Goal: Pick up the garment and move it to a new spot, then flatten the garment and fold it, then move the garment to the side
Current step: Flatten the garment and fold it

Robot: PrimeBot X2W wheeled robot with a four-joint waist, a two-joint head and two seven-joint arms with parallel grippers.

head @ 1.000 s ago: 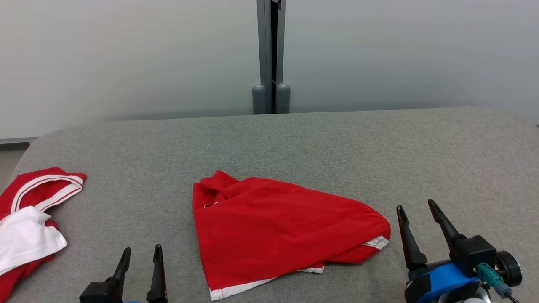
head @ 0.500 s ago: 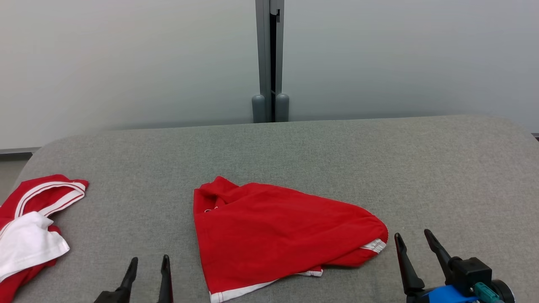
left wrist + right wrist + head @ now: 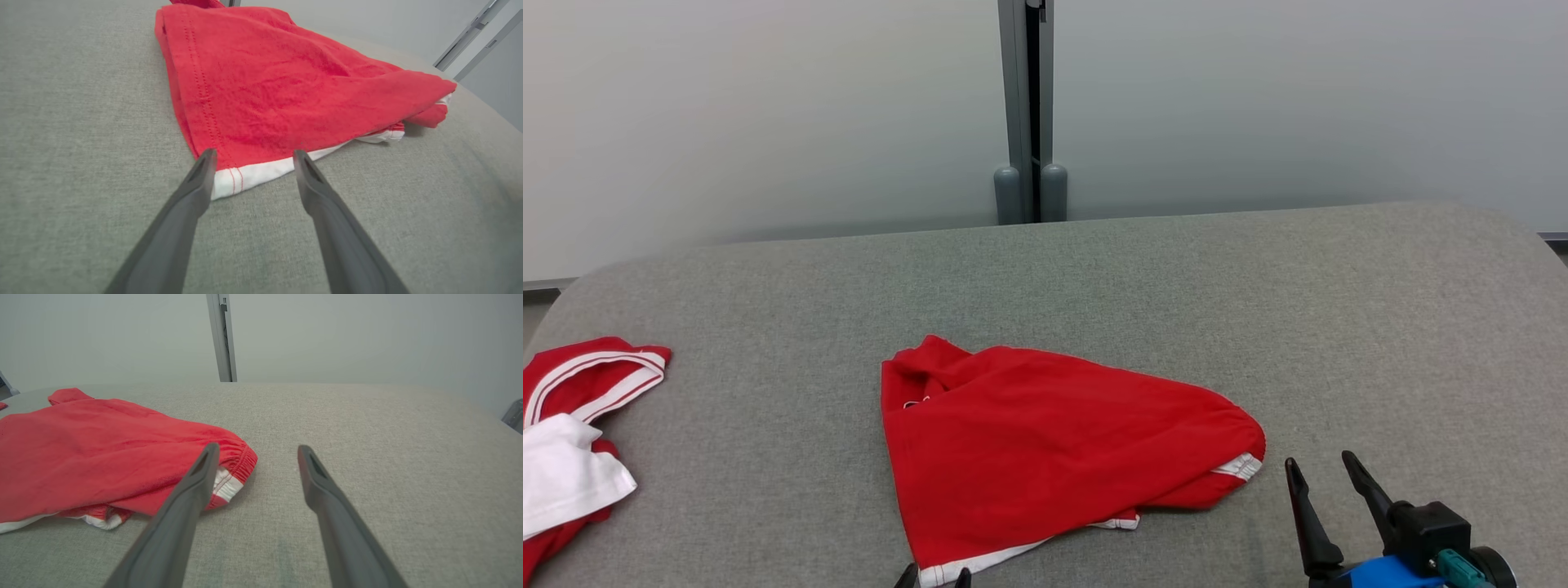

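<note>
A red garment (image 3: 1045, 449) with white trim lies crumpled in the middle of the grey padded table (image 3: 1176, 286). My left gripper (image 3: 934, 576) is open at the garment's near left corner; its tips just show at the bottom edge of the head view. In the left wrist view the garment (image 3: 278, 81) lies ahead, and the open left gripper (image 3: 252, 157) straddles its white hem corner. My right gripper (image 3: 1319, 478) stands open just right of the garment's right end, holding nothing. The right wrist view shows the garment (image 3: 102, 457) to the left of the open right gripper (image 3: 256, 451).
A second red and white garment (image 3: 572, 441) lies bunched at the table's left edge. A grey post (image 3: 1023, 114) stands against the pale wall behind the table. Bare grey table stretches behind and to the right of the central garment.
My left gripper has moved right to the garment's near left corner. The right gripper has drawn back and lower in the picture. The camera has shifted a little.
</note>
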